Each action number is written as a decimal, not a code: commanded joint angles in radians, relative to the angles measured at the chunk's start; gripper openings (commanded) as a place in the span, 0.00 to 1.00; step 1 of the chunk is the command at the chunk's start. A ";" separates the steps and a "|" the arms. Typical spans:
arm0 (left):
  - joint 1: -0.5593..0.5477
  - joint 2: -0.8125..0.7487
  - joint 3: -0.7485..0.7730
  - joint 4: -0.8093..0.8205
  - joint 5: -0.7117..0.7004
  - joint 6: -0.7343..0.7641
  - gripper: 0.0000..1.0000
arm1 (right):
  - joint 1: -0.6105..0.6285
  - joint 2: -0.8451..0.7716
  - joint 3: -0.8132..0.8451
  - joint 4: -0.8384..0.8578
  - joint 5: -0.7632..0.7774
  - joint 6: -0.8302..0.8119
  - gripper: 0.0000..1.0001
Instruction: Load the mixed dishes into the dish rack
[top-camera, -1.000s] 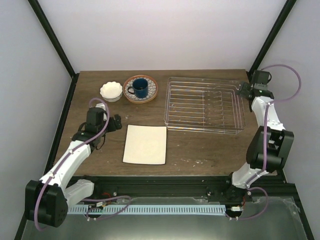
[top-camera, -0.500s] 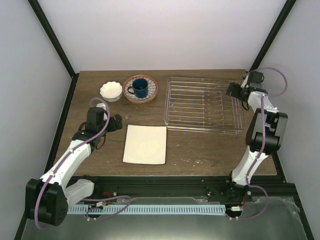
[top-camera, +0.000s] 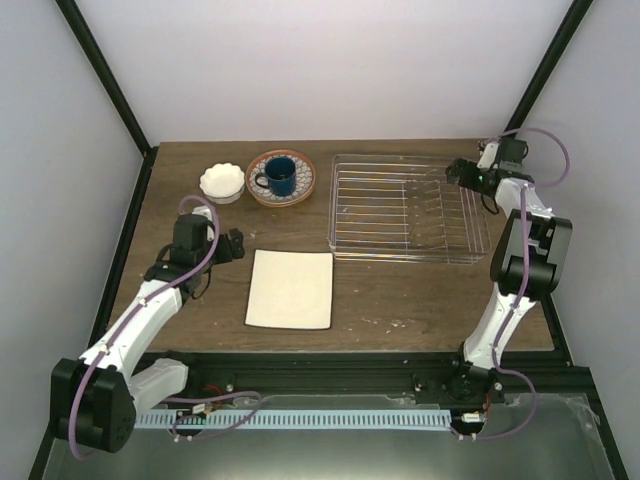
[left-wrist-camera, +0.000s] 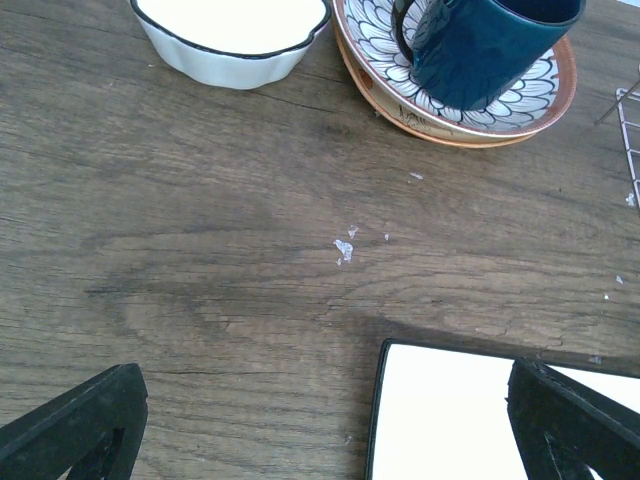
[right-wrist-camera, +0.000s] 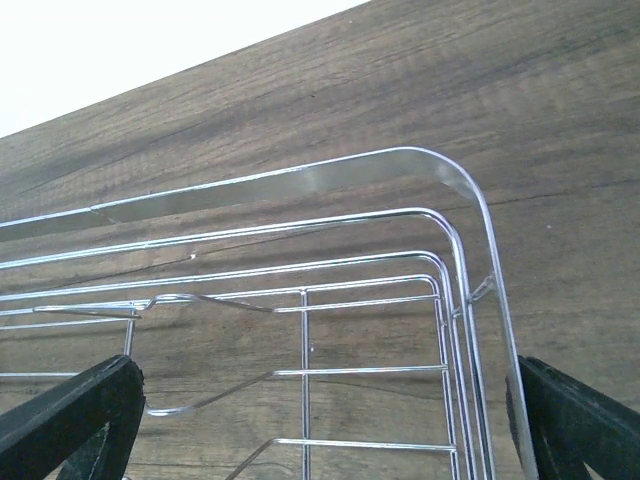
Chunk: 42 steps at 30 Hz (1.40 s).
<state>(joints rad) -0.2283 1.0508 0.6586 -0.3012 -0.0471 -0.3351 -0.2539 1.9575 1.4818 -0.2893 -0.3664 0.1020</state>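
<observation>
The silver wire dish rack (top-camera: 408, 208) stands at the back right and holds nothing; its far corner fills the right wrist view (right-wrist-camera: 300, 330). The dark blue mug (top-camera: 279, 176) stands on the orange-rimmed patterned plate (top-camera: 302, 185), with the white scalloped bowl (top-camera: 222, 182) to their left. The cream rectangular plate (top-camera: 291, 289) lies flat at the front centre. My left gripper (top-camera: 236, 245) is open and empty, just left of the cream plate (left-wrist-camera: 450, 420). My right gripper (top-camera: 458, 172) is open and empty over the rack's back right corner.
The left wrist view shows the bowl (left-wrist-camera: 232, 35), the mug (left-wrist-camera: 480, 45) on the plate (left-wrist-camera: 480, 115) and bare wood between. Dark frame posts rise at the table's back corners. The table edge runs close behind the rack.
My right gripper has swung from the rack's right side to the back and left, over the rack's back right corner. The left arm and the dishes have not moved.
</observation>
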 joint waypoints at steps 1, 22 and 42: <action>-0.003 -0.005 0.021 -0.002 0.003 0.011 1.00 | 0.036 0.026 0.051 0.013 -0.066 -0.035 1.00; -0.003 0.045 0.046 -0.009 -0.108 -0.009 1.00 | 0.079 -0.158 -0.018 0.075 0.442 -0.028 1.00; 0.043 0.381 0.407 -0.094 -0.374 -0.055 1.00 | 0.465 -0.771 -0.502 0.031 0.401 0.091 1.00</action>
<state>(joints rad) -0.1940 1.3762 0.9722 -0.3542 -0.3340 -0.3813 0.1864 1.3167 1.0550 -0.2287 0.0547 0.1219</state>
